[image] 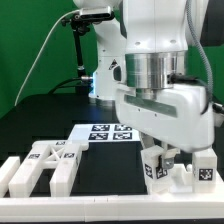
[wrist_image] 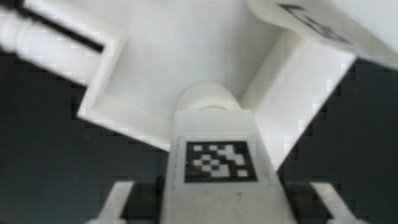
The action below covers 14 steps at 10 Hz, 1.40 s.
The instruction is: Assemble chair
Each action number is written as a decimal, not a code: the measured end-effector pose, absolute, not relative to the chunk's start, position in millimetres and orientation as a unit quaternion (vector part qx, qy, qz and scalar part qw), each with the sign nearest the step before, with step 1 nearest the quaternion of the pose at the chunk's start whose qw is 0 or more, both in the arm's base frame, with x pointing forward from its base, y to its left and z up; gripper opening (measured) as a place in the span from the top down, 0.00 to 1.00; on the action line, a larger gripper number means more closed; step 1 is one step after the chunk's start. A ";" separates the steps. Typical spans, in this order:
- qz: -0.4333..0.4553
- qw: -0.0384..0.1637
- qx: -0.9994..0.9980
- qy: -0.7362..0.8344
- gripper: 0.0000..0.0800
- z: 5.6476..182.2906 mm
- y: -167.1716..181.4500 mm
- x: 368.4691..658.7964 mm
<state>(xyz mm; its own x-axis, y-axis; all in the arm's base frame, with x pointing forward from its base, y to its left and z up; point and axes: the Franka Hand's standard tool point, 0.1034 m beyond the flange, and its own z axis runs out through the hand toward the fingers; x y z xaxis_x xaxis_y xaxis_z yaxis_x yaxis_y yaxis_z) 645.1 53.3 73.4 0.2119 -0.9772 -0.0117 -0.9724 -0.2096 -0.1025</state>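
The chair is partly assembled from glossy white parts with black-and-white tags. In the exterior view my gripper (image: 167,157) reaches down at the front right, among upright tagged pieces (image: 156,172). In the wrist view a narrow white chair bar (wrist_image: 221,130) with a rounded end and a square tag runs between my fingers (wrist_image: 128,200). The dark pads press both its sides, so the gripper (wrist_image: 222,205) is shut on it. Beyond the bar lies a wide angled white panel (wrist_image: 285,75).
Other chair parts (image: 45,160) with tags and long white bars (image: 18,178) lie at the exterior view's front left. The marker board (image: 108,132) lies flat mid-table. Another tagged block (image: 205,168) stands right of the gripper. A white rail borders the black table's front edge.
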 end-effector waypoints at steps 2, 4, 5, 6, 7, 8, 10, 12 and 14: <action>-0.012 0.064 -0.667 0.742 0.64 72.7 55.0 645.2; -0.012 0.064 -0.673 0.737 0.62 72.5 55.0 645.1; -0.017 0.059 -0.708 0.704 0.30 72.2 55.3 644.5; -0.022 0.051 -0.754 0.655 0.30 71.5 57.5 643.5; -0.027 0.049 -0.799 0.599 0.21 72.7 57.8 643.9; -0.034 0.044 -0.862 0.503 0.21 74.3 58.2 643.9; -0.043 0.041 -0.902 0.429 0.19 74.1 61.4 639.4; -0.046 0.036 -0.930 0.362 0.19 73.4 58.7 639.5; -0.060 0.019 -0.974 0.217 0.19 73.2 51.9 645.8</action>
